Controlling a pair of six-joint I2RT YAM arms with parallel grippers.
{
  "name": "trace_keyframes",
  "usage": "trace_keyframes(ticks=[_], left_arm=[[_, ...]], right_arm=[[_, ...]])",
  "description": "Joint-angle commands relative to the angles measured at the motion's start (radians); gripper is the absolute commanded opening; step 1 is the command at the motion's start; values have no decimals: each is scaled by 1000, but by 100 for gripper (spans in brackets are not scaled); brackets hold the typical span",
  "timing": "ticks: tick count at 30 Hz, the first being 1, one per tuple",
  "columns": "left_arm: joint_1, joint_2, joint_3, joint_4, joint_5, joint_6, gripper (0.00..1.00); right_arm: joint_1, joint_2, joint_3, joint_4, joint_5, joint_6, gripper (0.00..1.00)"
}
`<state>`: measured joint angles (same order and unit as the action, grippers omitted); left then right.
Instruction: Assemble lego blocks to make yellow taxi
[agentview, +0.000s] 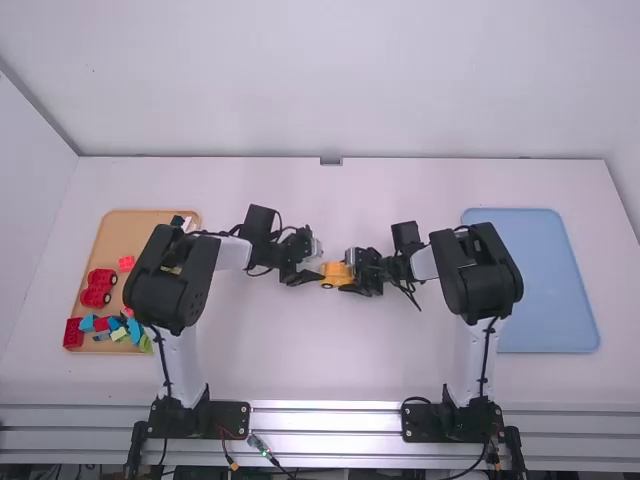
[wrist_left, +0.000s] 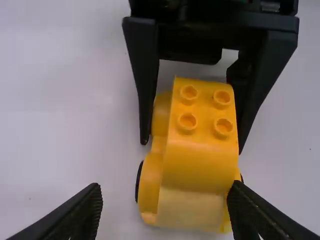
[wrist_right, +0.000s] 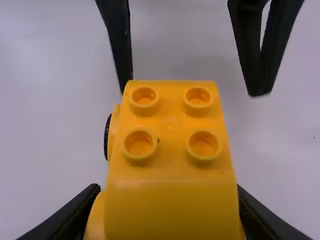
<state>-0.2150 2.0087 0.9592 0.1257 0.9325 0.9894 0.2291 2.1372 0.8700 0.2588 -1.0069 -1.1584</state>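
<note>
Right claw (agentview: 348, 272) grips the yellow taxi (agentview: 334, 275) by its sides; the left claw (agentview: 317, 265) stands wide at the taxi's other end. Well left of the taxi, a tan tray (agentview: 120, 230) holds coloured blocks (agentview: 98, 283); well right lies a blue tray (agentview: 535, 275).

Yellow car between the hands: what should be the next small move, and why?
Probably the left hand should move in and close on the yellow car. The right hand seems to hold it from both sides, while the left hand's fingers stand apart, not clamped. The studded block appears seated on the wheeled base, so pressing looks unneeded.
</note>
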Motion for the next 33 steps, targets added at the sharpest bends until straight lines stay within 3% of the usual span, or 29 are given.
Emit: trace_keyframes(ticks=[1, 13, 22, 27, 33], left_arm=[[7, 22, -8, 4, 93, 14, 68], [-22, 22, -8, 48, 176, 14, 65], [-58, 22, -16, 59, 104, 14, 64], [-82, 22, -18, 69, 48, 11, 55], [-86, 22, -18, 55, 16, 11, 35]], right_arm=[[0, 18, -6, -6, 21, -9, 43], [0, 18, -6, -6, 21, -6, 43], [0, 18, -6, -6, 21, -5, 43], [0, 18, -6, -6, 21, -5, 43], [0, 18, -6, -6, 21, 2, 43]])
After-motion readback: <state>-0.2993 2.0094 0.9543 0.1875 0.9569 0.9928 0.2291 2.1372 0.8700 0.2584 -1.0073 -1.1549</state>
